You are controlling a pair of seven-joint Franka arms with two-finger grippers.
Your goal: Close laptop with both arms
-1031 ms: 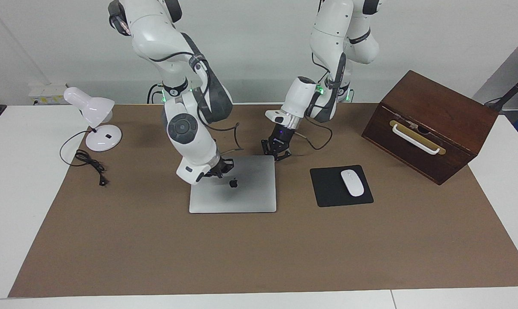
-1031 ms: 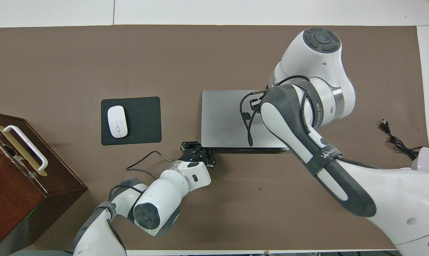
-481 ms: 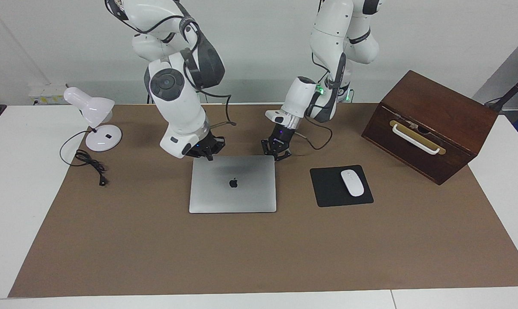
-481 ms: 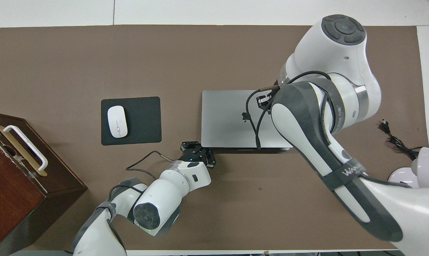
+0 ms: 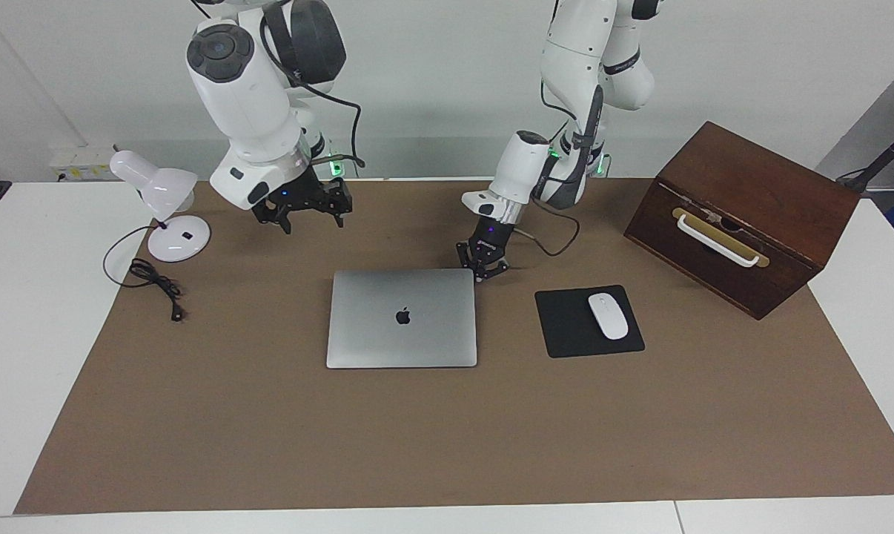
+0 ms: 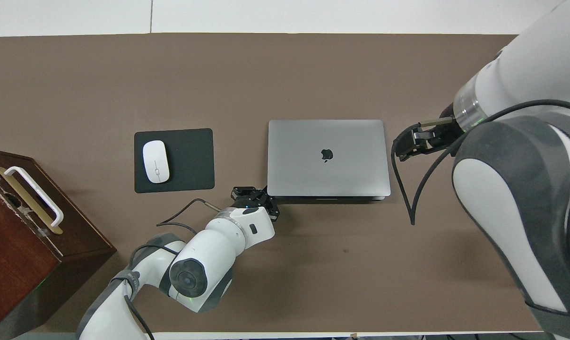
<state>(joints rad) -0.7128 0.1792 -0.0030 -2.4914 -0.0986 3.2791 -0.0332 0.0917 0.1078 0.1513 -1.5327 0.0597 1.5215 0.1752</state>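
**Spotter:** From the facing view, your left tool [image 5: 482,273] is pinched shut with nothing in it. Its tips are down at the laptop's corner nearest the robots, on the left arm's end. I can't tell whether they touch the metal or just miss it. Your right tool [image 5: 306,215] hangs spread wide and empty, up over the brown surface [image 5: 447,445] between the lamp [image 5: 167,200] and the laptop [image 5: 402,334].

**Second:** And the laptop itself?

**Spotter:** It lies flat mid-surface with the lid down and the logo up, so I'd judge the closing done. It is a thin slab of smooth brushed metal with rounded corners, sitting on a matte, slightly grippy-looking sheet.

**Second:** What could bite you from here?

**Spotter:** That left tool. If you swing it sideways before lifting, the hard black tips could scrape the lid or nudge the whole slab askew. Metal that slick would slide away from the black mouse pad [image 5: 565,326] and its glossy white mouse [image 5: 608,316].

**Second:** Overhead view?

**Spotter:** It reads the same. The left tool [image 6: 254,197] sits just at that near corner, and the laptop [image 6: 327,174] lies square, well apart from the mouse pad. The right tool [image 6: 410,144] shows beside the laptop's edge toward the right arm's end. A black cable [image 6: 403,189] loops down from its wrist close to that edge. If you sweep that arm low across, the loop could drag over the lid. The dark wooden box [image 6: 39,236] with its white handle sits well clear.
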